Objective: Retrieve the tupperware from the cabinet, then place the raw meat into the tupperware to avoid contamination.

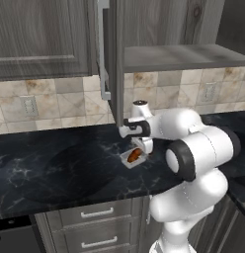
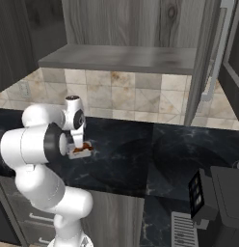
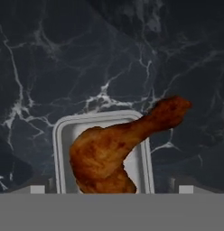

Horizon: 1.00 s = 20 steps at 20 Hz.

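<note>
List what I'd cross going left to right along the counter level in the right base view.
Robot arm → tupperware holding the raw meat, on the dark marble counter → open cabinet door's silver bar handle → black appliance at the lower right.

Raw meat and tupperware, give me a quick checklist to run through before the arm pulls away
1. Raw meat in the tupperware: ok, though its thin end sticks out over the rim.
2. Tupperware sitting flat on the counter: ok.
3. Gripper open, not clamping the meat: ok, fingertips stand wide apart on either side.
4. Fingertips clear of the tupperware walls: ok.
5. Cabinet door open beside the arm, away from a straight lift: ok.
</note>
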Tool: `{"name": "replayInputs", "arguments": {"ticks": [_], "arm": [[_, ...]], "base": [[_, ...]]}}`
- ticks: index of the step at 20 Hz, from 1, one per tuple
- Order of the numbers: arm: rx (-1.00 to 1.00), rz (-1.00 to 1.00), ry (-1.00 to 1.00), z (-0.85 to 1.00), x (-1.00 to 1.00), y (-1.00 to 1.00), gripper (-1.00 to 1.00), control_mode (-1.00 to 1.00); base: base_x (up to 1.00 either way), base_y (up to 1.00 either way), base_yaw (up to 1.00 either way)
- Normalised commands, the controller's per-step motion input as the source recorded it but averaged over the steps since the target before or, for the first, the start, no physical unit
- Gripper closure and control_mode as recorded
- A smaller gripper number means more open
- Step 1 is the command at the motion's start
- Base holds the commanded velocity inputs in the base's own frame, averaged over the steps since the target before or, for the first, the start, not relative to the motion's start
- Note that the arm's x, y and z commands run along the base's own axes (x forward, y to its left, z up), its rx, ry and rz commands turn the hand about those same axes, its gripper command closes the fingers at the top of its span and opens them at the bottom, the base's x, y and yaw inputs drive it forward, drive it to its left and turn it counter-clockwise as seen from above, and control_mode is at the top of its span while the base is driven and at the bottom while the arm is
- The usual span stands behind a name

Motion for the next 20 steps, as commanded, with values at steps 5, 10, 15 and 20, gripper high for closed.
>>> {"name": "replayInputs", "arguments": {"ticks": [5, 10, 15, 20], "arm": [[0.0, -0.04, -0.04, 0.34, -0.3, -0.12, -1.0, -1.0], [0.0, -0.06, -0.08, 0.29, -0.52, -0.57, -1.0, -1.0], [0.0, -0.1, -0.07, 0.16, -0.61, -0.62, -1.0, -1.0], [0.0, 0.02, -0.18, 0.27, -0.73, -0.36, -1.0, -1.0]], "base": [[0.0, 0.0, 0.0], [0.0, 0.0, 0.0], [0.0, 0.0, 0.0], [0.0, 0.0, 0.0]]}}
